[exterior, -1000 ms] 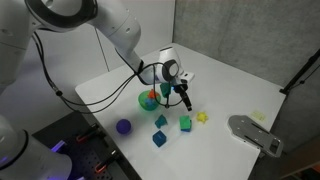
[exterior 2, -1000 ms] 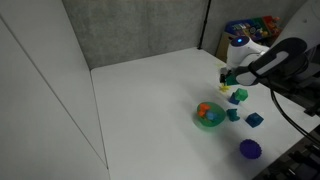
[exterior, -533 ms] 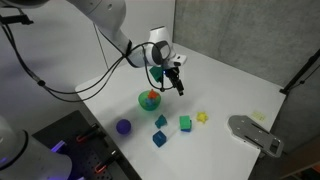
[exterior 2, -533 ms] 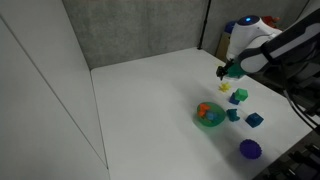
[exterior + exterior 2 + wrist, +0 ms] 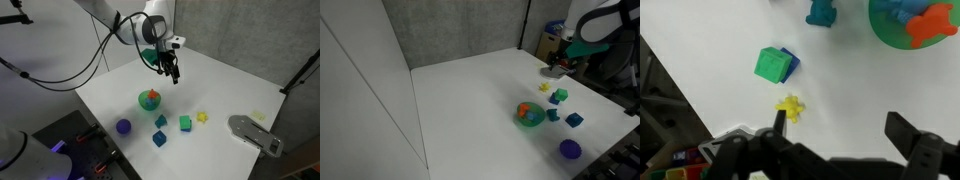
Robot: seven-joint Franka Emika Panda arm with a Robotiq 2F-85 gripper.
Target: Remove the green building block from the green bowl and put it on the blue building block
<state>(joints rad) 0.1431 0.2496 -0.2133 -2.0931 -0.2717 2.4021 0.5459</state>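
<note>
The green building block (image 5: 772, 65) sits on top of the blue building block (image 5: 791, 58), of which only an edge shows in the wrist view. The green block also shows in both exterior views (image 5: 185, 123) (image 5: 560, 95). The green bowl (image 5: 143, 100) (image 5: 532, 123) (image 5: 883, 30) holds an orange piece (image 5: 931, 20) and a small blue piece. My gripper (image 5: 171, 70) (image 5: 556, 68) (image 5: 840, 130) is open and empty. It hangs above the table, behind the bowl and away from the stacked blocks.
A yellow star piece (image 5: 790, 107) (image 5: 202, 117) lies near the stack. A blue block, a small teal animal figure and a purple ball (image 5: 123, 127) (image 5: 569, 149) lie toward the table's front. A grey device (image 5: 255, 135) sits at the table's side.
My gripper has lifted up and away from the green block and moved toward the back of the table. The green block stays on the blue one.
</note>
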